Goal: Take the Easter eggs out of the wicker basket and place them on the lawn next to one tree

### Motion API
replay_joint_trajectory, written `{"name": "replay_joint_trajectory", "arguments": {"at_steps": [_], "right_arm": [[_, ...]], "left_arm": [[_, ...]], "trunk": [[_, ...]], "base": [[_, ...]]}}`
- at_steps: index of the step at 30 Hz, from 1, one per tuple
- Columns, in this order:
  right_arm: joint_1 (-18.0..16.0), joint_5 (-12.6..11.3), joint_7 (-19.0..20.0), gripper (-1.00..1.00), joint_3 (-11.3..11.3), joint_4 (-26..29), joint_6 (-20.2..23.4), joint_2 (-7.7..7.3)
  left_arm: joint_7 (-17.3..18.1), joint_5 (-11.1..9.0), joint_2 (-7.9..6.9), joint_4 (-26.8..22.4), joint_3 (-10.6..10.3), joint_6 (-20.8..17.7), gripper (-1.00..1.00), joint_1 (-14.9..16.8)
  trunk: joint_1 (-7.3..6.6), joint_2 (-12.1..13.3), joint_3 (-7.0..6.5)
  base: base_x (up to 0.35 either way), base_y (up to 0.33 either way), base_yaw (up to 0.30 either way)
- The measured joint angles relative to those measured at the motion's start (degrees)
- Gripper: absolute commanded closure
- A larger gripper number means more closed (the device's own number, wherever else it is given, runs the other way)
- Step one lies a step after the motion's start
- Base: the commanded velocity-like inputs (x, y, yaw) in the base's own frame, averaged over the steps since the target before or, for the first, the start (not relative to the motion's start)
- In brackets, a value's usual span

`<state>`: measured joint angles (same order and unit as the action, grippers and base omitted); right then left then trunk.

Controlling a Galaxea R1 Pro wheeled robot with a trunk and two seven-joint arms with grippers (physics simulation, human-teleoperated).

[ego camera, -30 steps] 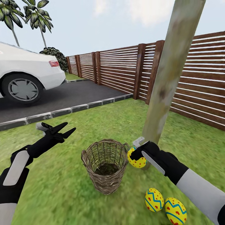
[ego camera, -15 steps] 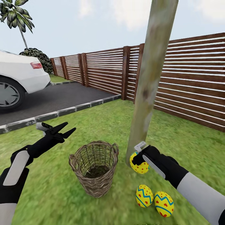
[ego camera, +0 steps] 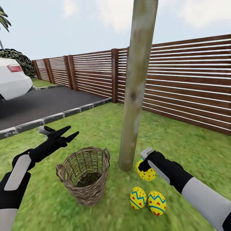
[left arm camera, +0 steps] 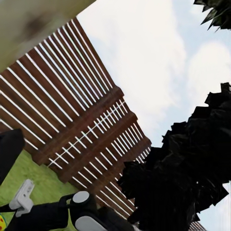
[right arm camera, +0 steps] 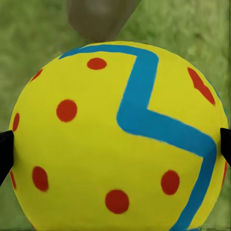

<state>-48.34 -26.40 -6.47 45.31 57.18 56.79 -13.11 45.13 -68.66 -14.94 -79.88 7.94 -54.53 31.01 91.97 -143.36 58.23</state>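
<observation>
My right gripper point(ego camera: 145, 163) pinching third Easter egg point(ego camera: 146, 171), held low beside tree point(ego camera: 133, 106) base for set-down. Two eggs point(ego camera: 147, 200) on lawn point(ego camera: 179, 147) near trunk. Wicker basket point(ego camera: 84, 175) looks emptied. My left gripper point(ego camera: 69, 134) spread, idle above basket.

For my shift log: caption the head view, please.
Right gripper holds third Easter egg beside tree; two eggs on lawn, basket empty.
</observation>
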Motion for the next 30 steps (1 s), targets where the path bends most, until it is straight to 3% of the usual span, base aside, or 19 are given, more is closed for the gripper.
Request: {"name": "replay_joint_trajectory", "arguments": {"at_steps": [3, 10, 15, 23, 27, 30], "right_arm": [[0.00, 0.20, -0.04, 1.00, -0.37, -0.42, -0.14, -0.02], [-0.02, 0.39, -0.10, 1.00, -1.15, -2.40, -5.36, -0.30], [-0.01, 0.49, -0.10, 1.00, -7.63, -5.49, -6.67, -0.29], [-0.07, 0.44, -0.12, 1.00, -8.73, -10.50, -10.68, -0.52], [-0.06, 0.55, -0.17, 1.00, -12.41, -13.21, -12.45, -0.53], [-0.10, 0.61, -0.16, 1.00, -12.83, -16.09, -15.22, -0.71]], "left_arm": [[0.00, 0.00, -0.07, 0.00, -0.06, 0.00, -1.00, 0.00], [0.00, 0.00, -0.08, 0.00, -0.07, 0.00, -1.00, 0.00], [0.00, 0.00, -0.08, -0.01, -0.06, 0.00, -1.00, -0.01], [-0.01, 0.00, -0.09, -0.02, -0.05, 0.00, -1.00, -0.02], [-0.01, 0.00, -0.09, -0.02, -0.05, 0.00, -1.00, -0.02], [-0.01, 0.00, -0.09, -0.02, -0.08, 0.00, -1.00, -0.02]], "trunk": [[0.00, 0.00, 0.00], [0.00, 0.00, 0.11], [0.00, 0.00, 0.37], [0.00, 0.00, 0.67], [0.00, 0.00, 0.67], [0.00, 0.00, 0.67]], "base": [[0.000, 0.000, -0.282], [0.000, 0.000, -0.249], [0.000, 0.000, -0.160], [0.000, 0.000, -0.056], [0.000, 0.000, 0.000], [0.000, 0.000, 0.000]]}}
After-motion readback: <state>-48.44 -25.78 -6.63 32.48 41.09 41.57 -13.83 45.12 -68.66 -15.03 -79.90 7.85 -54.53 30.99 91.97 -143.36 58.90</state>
